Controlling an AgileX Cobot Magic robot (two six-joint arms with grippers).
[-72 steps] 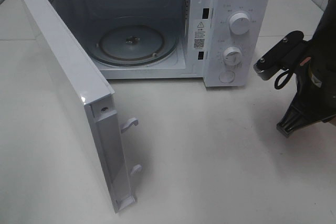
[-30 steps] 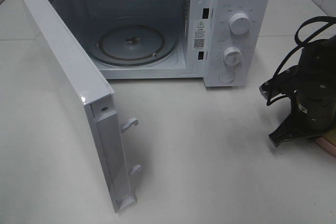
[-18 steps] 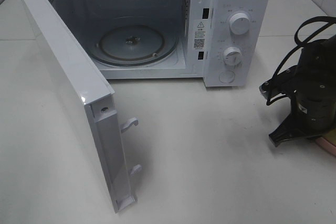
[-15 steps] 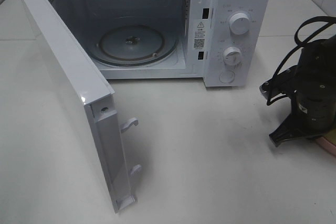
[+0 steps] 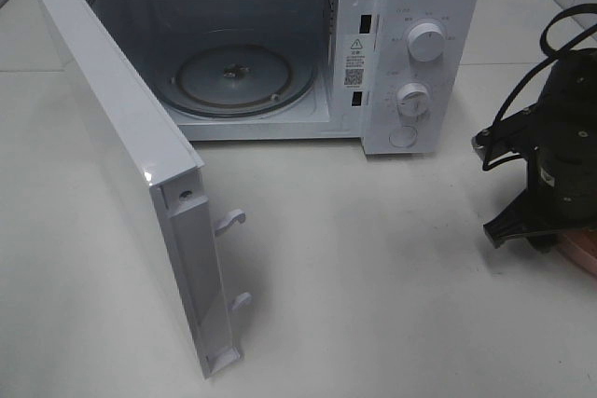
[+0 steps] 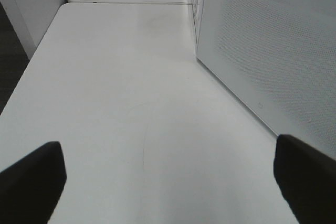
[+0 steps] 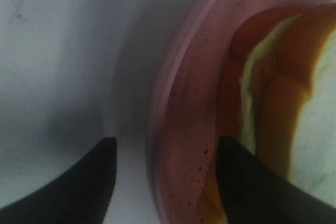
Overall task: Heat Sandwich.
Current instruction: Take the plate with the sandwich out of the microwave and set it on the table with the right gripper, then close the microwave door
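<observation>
The sandwich (image 7: pixel 273 103), white bread with golden crust and a pale green layer, lies on a round pink plate (image 7: pixel 184 108). In the high view only a sliver of the plate (image 5: pixel 586 253) shows at the right edge, and the sandwich is hidden under the right arm. My right gripper (image 7: pixel 165 182) is open and points down, with one finger outside the plate's rim and one inside next to the sandwich. It also shows in the high view (image 5: pixel 546 235). My left gripper (image 6: pixel 168 182) is open and empty above the table.
The white microwave (image 5: pixel 420 44) stands at the back with its glass turntable (image 5: pixel 233 76) bare. Its door (image 5: pixel 131 165) is swung wide open toward the front left and fills the right of the left wrist view (image 6: pixel 268 45).
My right arm has turned downward, come down over the pink plate and shifted slightly right. The microwave and its door have not moved.
</observation>
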